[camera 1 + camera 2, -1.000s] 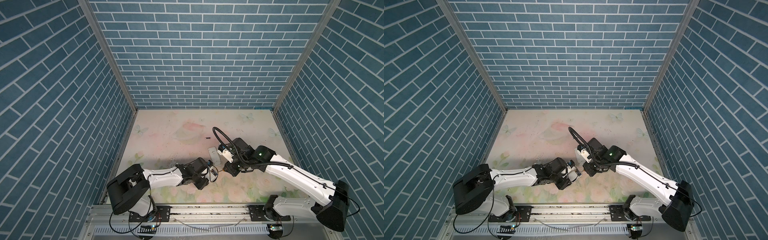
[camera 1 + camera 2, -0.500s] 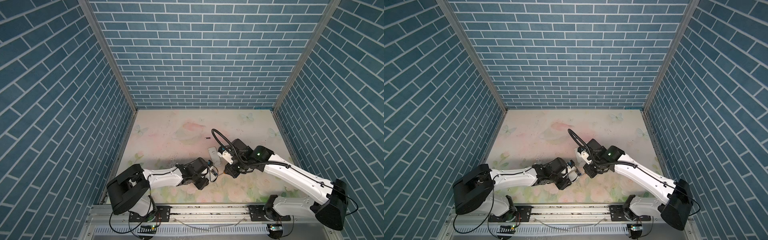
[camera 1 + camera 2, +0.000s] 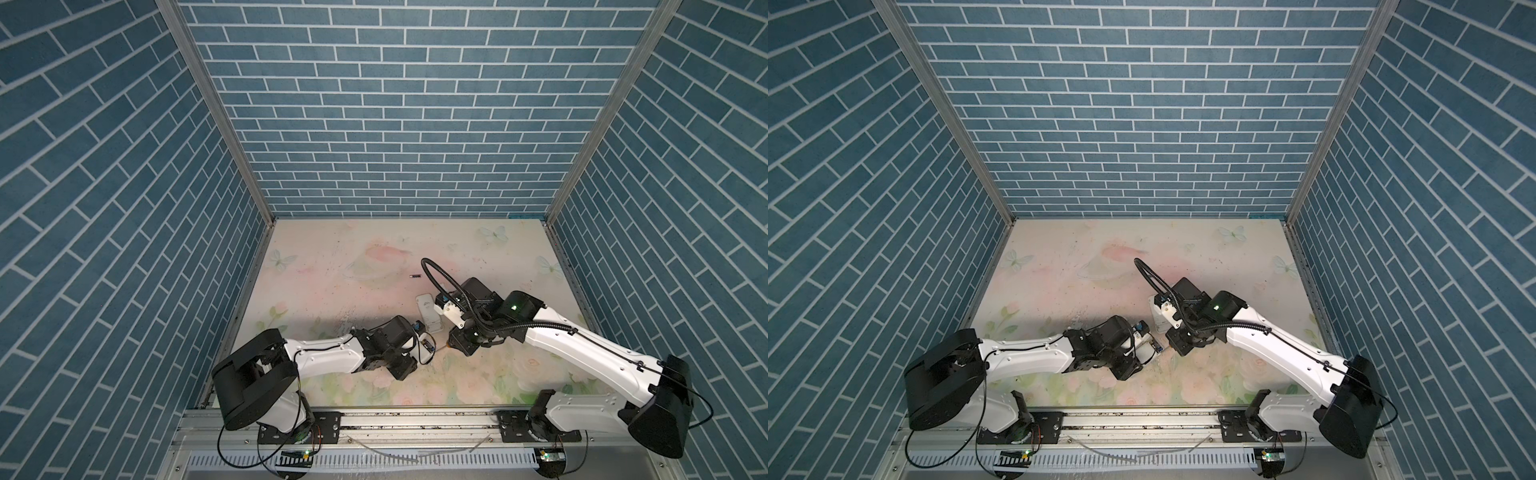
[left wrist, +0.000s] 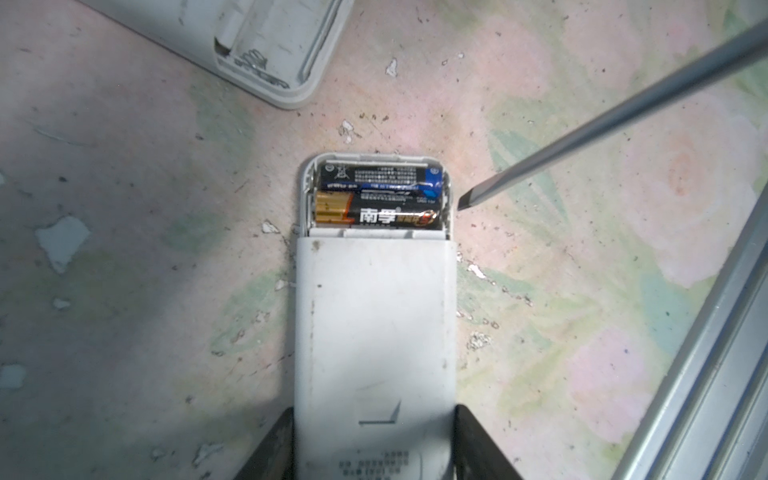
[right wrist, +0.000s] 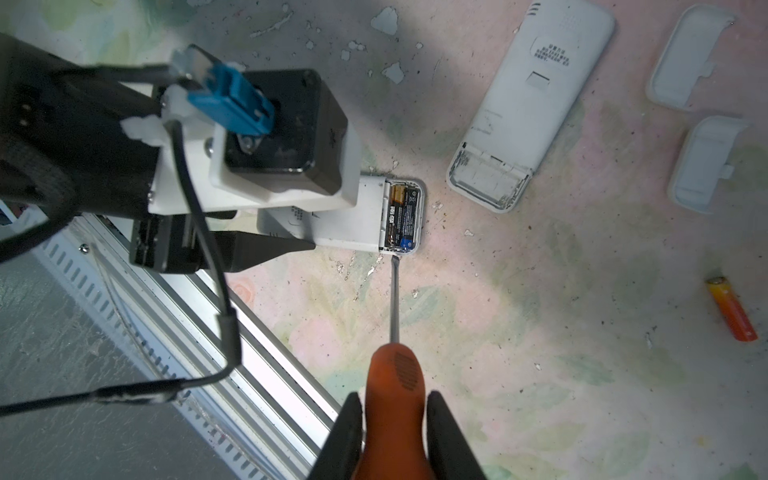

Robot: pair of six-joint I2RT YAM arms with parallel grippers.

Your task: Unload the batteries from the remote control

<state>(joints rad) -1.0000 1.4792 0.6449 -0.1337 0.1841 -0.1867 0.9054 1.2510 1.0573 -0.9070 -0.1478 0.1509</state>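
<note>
1. Down at the near middle of the pastel floral table mat (image 3: 332, 291): clamping a white rectangular plastic remote control (image 4: 374, 324) with the left gripper (image 4: 374, 415), black fingers (image 4: 274, 444) pressed against both long edges, half spread to fit its width.
2. Lying flat on the mat, back side up, cover off, bay open at the end away from the claw.
3. Sitting in that bay, side by side and touching: a black battery with a blue end (image 4: 378, 178) right at the remote's tip, and a black-and-gold battery (image 4: 374, 212) just behind it. Seated low, not lifted.
4. Over on the right: pinching an orange-handled flat-blade steel screwdriver (image 5: 395, 374) with the right gripper (image 5: 395, 399), jaws narrowed hard onto the orange grip.
5. Aiming the grey shaft leftward at the held remote, flat tip just beside the corner of the open bay, on the blue-end side. Touching the casing or a hair off? Cannot tell.
6. Just beyond, on the far side of the held remote: a second white plastic remote (image 3: 426, 309), back up too, bay uncovered, bare ribs showing.
7. Beside that second remote, seen from the right wrist: one small white rounded plastic cover (image 5: 685, 58) and a second white cover (image 5: 706, 166), near each other, not touching.
8. Loose on the mat, well apart from both remotes: an orange-and-gold cylindrical battery (image 5: 731, 309), lying on its side.
</note>
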